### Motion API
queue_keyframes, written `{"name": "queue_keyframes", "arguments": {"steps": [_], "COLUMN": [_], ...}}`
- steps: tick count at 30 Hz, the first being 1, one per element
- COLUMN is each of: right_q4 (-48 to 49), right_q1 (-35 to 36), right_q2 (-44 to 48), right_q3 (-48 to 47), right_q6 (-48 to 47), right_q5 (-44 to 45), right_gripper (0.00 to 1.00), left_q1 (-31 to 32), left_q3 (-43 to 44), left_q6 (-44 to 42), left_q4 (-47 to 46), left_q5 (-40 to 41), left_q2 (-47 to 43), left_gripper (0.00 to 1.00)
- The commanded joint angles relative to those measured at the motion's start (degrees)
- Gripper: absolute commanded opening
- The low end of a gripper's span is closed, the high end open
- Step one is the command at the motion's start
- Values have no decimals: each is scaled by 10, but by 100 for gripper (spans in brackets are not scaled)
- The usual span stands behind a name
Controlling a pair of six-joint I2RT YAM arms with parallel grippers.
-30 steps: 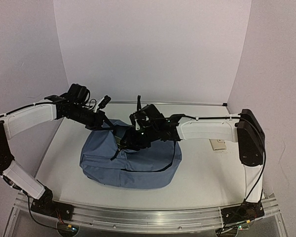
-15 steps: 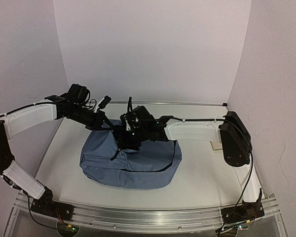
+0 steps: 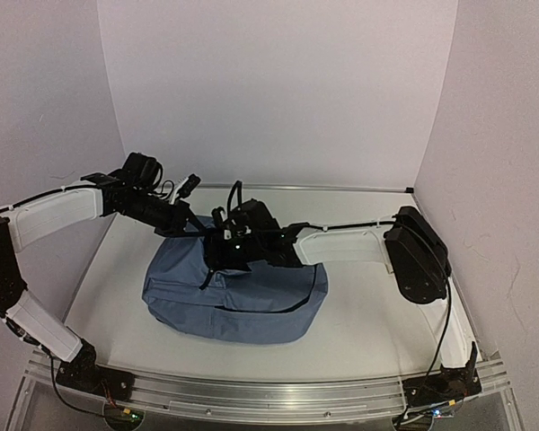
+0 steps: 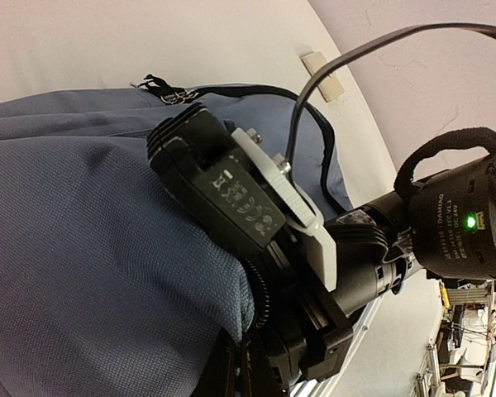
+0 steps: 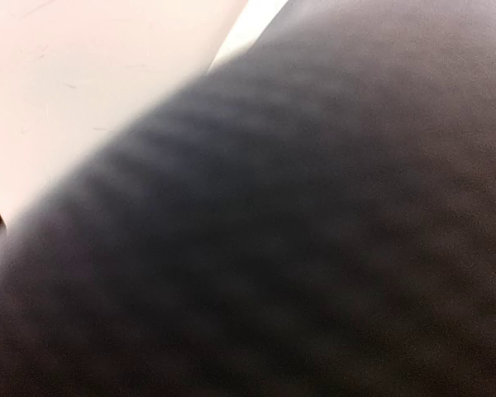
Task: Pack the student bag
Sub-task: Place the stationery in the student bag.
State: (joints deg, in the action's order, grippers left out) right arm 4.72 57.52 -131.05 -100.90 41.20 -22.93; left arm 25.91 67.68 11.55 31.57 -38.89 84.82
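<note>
The student bag (image 3: 238, 296) is a big slate-blue backpack lying in the middle of the table. My left gripper (image 3: 196, 226) is at its upper left rim. In the left wrist view it appears shut on the bag's zipper edge (image 4: 252, 310), holding it up. My right gripper (image 3: 220, 254) reaches from the right into the bag's opening, and its fingertips are hidden by fabric. The right wrist's black and white body (image 4: 231, 194) fills the middle of the left wrist view. The right wrist view shows mostly dark blurred bag fabric (image 5: 298, 248).
A small beige flat piece (image 4: 322, 76) lies on the white table beyond the bag's right side. White walls close in the table on three sides. An aluminium rail (image 3: 251, 395) runs along the near edge.
My right arm has swung left and pushed its gripper further into the bag's opening. The bag has shifted slightly left. My left arm has stayed still.
</note>
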Motion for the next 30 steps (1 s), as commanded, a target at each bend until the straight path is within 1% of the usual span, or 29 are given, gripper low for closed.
{"name": "queue_keyframes", "arguments": {"steps": [1, 2, 6, 10, 13, 16, 17, 20, 22, 24, 26, 30], "right_q4": [74, 76, 76, 65, 44, -11, -35, -148, -221, -276, -300, -318], "right_q1": [13, 14, 14, 14, 14, 14, 13, 6, -18, -63, -128, -220], "right_q2": [72, 99, 193, 268, 318, 367, 383, 415, 425, 428, 431, 427], "right_q3": [56, 79, 159, 220, 253, 268, 267, 252, 248, 255, 277, 320], "right_q6": [-10, -17, -40, -50, -50, -62, -67, -86, -82, -73, -72, -99], "right_q5": [46, 70, 141, 155, 166, 210, 244, 352, 411, 407, 386, 383], "right_gripper": [55, 60, 68, 74, 77, 81, 82, 89, 94, 94, 92, 92], "left_q1": [2, 2, 2, 2, 2, 2, 2, 2, 2, 2, 1, 1], "left_q3": [11, 9, 0, -2, 1, 7, 7, 8, 8, 9, 10, 12], "left_q6": [-8, -8, -5, -1, 1, 1, 2, 5, 9, 11, 13, 15], "left_q4": [-41, -43, -53, -53, -43, -33, -30, -24, -21, -21, -19, -17], "left_q5": [-12, -5, 13, 36, 59, 77, 86, 116, 133, 140, 140, 133], "left_q2": [-11, -15, -30, -33, -27, -20, -19, -18, -16, -15, -11, -4], "left_gripper": [0, 0, 0, 0, 0, 0, 0, 0, 0, 0, 0, 0]}}
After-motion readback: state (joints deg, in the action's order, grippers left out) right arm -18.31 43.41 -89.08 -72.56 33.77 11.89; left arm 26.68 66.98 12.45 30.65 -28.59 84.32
